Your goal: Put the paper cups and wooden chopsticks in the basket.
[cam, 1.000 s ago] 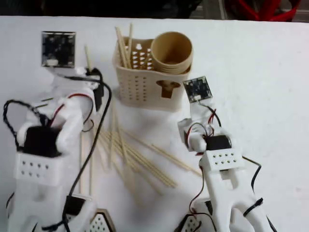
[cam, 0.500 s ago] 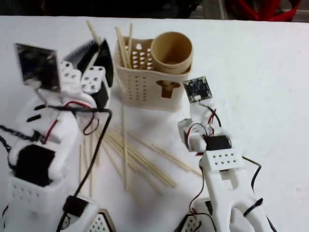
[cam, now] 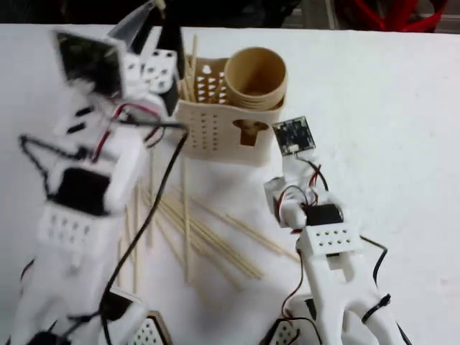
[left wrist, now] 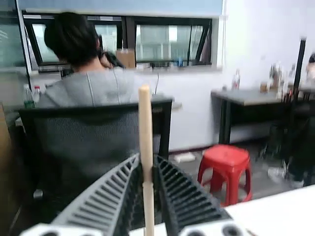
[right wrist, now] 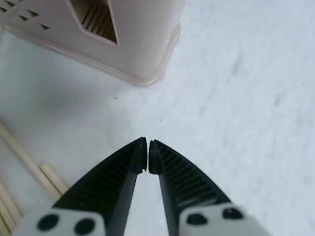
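Up and over goes the left arm. A second ago it was down at the table beside the basket (cam: 215, 133), and now the left gripper (cam: 156, 13) is lifted high by the basket's left end, while the right arm hasn't budged. The ribbed jaws are pinched on a single wooden chopstick (left wrist: 144, 123), which stands upright between them with a good length poking above — the lower part I can't make out. The right gripper (right wrist: 147, 150) hangs with its jaws together and nothing in them, just above the table (right wrist: 236, 73) near a corner of the basket. The paper cups (cam: 255, 75) sit nested inside the basket's right end, and a few standing sticks (cam: 188, 68) lean in its left end. The loose chopsticks (cam: 208, 233) lie fanned on the table between the two arms, in front of the basket.

These sticks look light, stiff and smooth — easy to lift, but thin enough to swivel or slide in a pinch. I'd say a hold near the middle keeps one from tipping, and a straight drop into the left end should do. Picking one out of the overlapping fan will likely drag its neighbours.
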Robot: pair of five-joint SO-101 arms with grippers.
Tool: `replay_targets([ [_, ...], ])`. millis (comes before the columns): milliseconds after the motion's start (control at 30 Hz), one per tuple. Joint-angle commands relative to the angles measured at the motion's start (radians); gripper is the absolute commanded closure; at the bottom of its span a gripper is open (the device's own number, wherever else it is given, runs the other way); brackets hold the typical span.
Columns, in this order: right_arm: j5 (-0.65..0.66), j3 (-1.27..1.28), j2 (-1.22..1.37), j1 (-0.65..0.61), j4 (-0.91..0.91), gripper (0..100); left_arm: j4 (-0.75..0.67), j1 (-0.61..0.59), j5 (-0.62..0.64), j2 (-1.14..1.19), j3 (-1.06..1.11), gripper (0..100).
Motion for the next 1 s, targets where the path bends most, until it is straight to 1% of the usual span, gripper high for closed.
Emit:
replay_targets([
  [0, -0.009, -0.009, -0.035, 0.013, -0.019, 97.4, -0.051, 0.012, -0.038, 0.091, -0.046, 97],
  [100, -0.009, -0.009, -0.038, 0.013, -0.019, 97.4, -0.049, 0.012, -0.069, 0.156, -0.046, 97],
  [167, -0.009, -0.009, -0.038, 0.013, -0.019, 97.4, -0.046, 0.012, -0.08, 0.188, -0.046, 92],
  [267, -0.009, -0.009, -0.039, 0.013, -0.019, 97.4, -0.034, 0.008, -0.044, 0.213, -0.046, 82],
  [300, -0.009, -0.009, -0.039, 0.013, -0.019, 97.4, -0.018, 0.005, -0.037, 0.211, -0.051, 81],
  [400, -0.009, -0.009, -0.039, 0.013, -0.019, 97.4, 0.034, -0.005, -0.037, 0.196, -0.086, 82],
  [600, -0.009, -0.009, -0.039, 0.013, -0.019, 97.4, 0.221, -0.031, -0.04, 0.096, -0.126, 84],
  [833, -0.008, -0.009, -0.033, 0.013, -0.019, 97.4, 0.468, -0.125, -0.041, -0.036, -0.12, 85],
  [967, -0.008, -0.009, -0.031, 0.013, -0.019, 97.4, 0.603, -0.165, -0.14, -0.076, -0.12, 85],
])
